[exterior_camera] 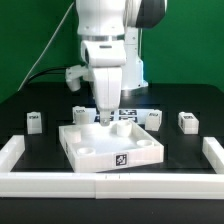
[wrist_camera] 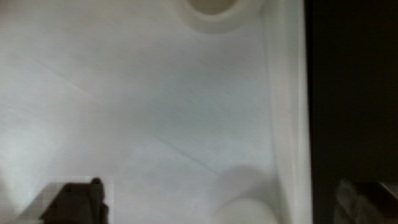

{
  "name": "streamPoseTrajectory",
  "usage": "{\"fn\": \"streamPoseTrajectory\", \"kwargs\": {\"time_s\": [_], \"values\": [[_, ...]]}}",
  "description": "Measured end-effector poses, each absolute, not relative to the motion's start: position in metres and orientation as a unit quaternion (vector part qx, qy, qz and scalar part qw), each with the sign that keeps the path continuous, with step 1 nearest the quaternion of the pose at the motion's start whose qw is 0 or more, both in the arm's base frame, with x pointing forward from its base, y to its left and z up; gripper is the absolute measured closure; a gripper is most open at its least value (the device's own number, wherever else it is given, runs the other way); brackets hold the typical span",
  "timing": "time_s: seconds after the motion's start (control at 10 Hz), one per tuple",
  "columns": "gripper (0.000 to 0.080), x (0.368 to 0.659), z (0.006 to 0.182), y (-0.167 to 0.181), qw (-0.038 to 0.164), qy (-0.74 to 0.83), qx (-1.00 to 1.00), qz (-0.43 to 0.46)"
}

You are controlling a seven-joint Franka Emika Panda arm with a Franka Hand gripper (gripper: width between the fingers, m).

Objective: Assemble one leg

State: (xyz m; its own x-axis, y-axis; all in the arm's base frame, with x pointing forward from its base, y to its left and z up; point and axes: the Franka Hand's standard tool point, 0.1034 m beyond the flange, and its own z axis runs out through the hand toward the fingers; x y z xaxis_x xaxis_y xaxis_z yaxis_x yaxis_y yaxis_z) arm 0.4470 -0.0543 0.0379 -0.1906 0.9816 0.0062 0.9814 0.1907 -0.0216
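My gripper (exterior_camera: 103,121) reaches down at the far middle part of the large white square piece (exterior_camera: 135,150). In the wrist view the gripper (wrist_camera: 219,208) is open with nothing between the tips. One dark fingertip (wrist_camera: 75,203) is over the piece's flat white surface (wrist_camera: 143,110). The other is a faint shape over the dark table beyond its edge. A corner hole (wrist_camera: 217,6) shows ahead. Several small white legs with tags stand apart on the table: two on the exterior view's left (exterior_camera: 35,121) (exterior_camera: 79,113) and two on its right (exterior_camera: 155,119) (exterior_camera: 186,121).
A white U-shaped fence (exterior_camera: 110,186) borders the black table at the front and both sides. The marker board (exterior_camera: 128,112) lies behind the square piece. A black cable runs at the back left.
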Motion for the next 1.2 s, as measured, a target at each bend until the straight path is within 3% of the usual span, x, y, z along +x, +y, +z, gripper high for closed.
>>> {"fn": "streamPoseTrajectory", "kwargs": {"time_s": [0.4,0.6,0.9,1.0,1.1,1.2], "values": [[0.015,0.432,0.011,-0.053,0.025,-0.779,-0.626,0.012],[0.015,0.431,0.009,-0.053,0.027,-0.778,-0.628,0.013],[0.0567,0.431,0.009,-0.053,0.027,-0.777,-0.628,0.013],[0.0567,0.431,0.009,-0.053,0.028,-0.777,-0.628,0.014],[0.0728,0.431,0.009,-0.053,0.026,-0.777,-0.629,0.012],[0.0737,0.432,0.009,-0.053,0.025,-0.777,-0.629,0.012]]}}
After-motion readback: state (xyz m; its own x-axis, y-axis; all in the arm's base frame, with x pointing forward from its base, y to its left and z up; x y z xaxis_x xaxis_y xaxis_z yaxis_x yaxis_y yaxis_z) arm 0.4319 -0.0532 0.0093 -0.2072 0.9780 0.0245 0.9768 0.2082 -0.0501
